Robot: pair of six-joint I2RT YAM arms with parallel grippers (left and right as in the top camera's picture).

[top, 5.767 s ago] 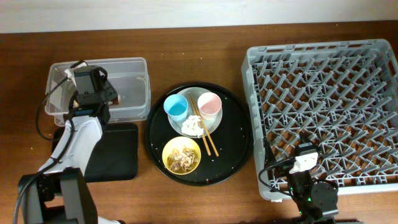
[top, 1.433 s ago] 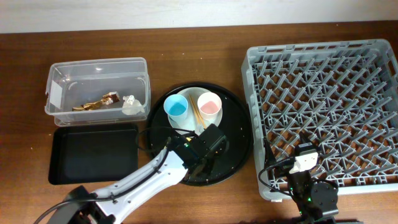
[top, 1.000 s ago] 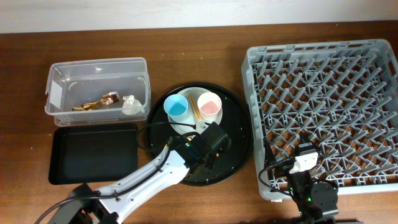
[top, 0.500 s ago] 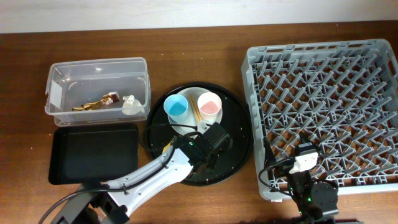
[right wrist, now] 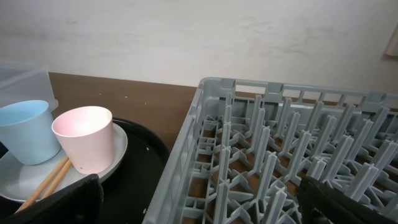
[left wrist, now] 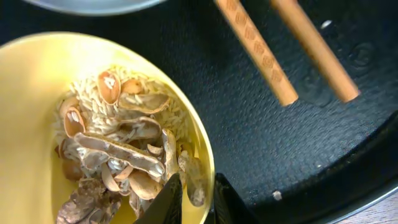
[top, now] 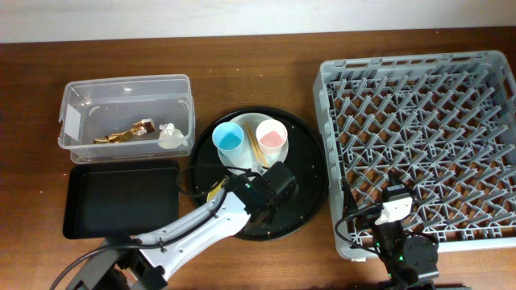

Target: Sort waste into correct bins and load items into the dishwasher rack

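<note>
- Straddling the bowl (left wrist: 37, 124) rim, the left fingers (left wrist: 168, 199) stand one inside among the scraps (left wrist: 124, 155) and one outside; I cannot tell whether they pinch.
- Bowl sits upright on the round tray (left wrist: 280, 162).
- Chopsticks (left wrist: 258, 53) lie near it, parallel, slanting toward the tray's edge.
- Right fingers (right wrist: 62, 199) are spread apart by the rack (right wrist: 280, 155).

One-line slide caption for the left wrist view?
Left gripper straddles the rim of the yellow bowl of peanut shells; chopsticks lie alongside on black tray.
</note>
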